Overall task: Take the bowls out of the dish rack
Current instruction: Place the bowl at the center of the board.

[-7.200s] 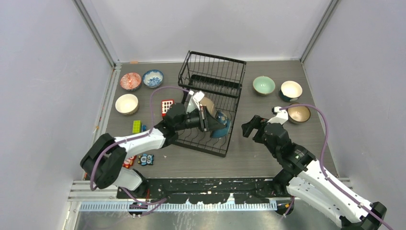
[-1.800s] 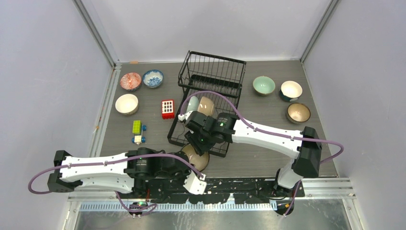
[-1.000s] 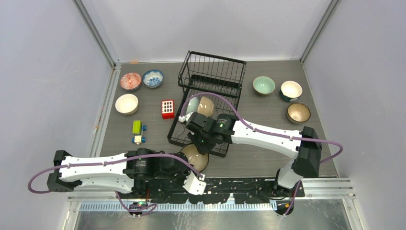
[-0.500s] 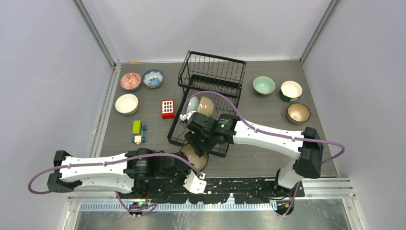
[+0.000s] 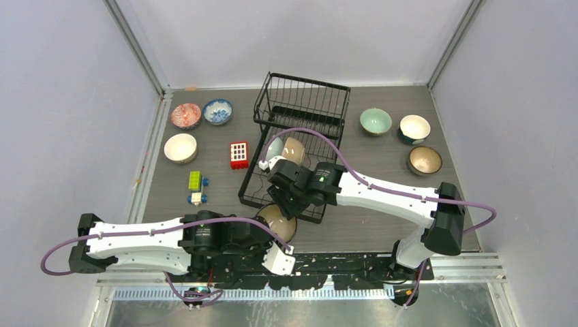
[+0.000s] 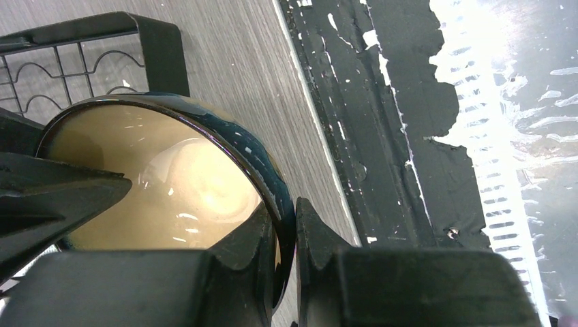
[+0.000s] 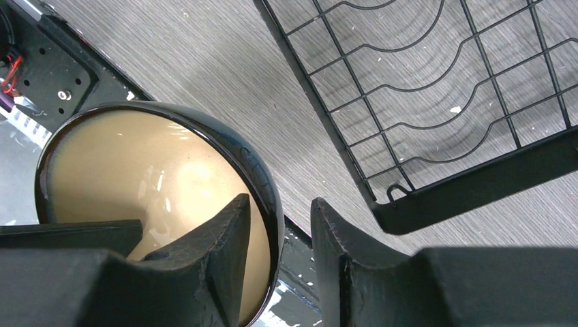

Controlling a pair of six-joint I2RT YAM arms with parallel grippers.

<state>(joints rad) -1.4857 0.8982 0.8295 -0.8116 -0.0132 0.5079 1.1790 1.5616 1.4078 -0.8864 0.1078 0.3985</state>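
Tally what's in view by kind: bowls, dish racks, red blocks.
bowls: 9
dish rack: 1
red block: 1
Total: 11

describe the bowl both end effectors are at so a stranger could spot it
From the black dish rack mid-table, look just off its near edge: the bowl is there. Dark outside, glossy tan inside, it is the only bowl on that side.

White-shelled arms (image 5: 136, 244), black joints (image 5: 444, 228), purple cables (image 5: 300, 129), black fingers (image 7: 354, 262).
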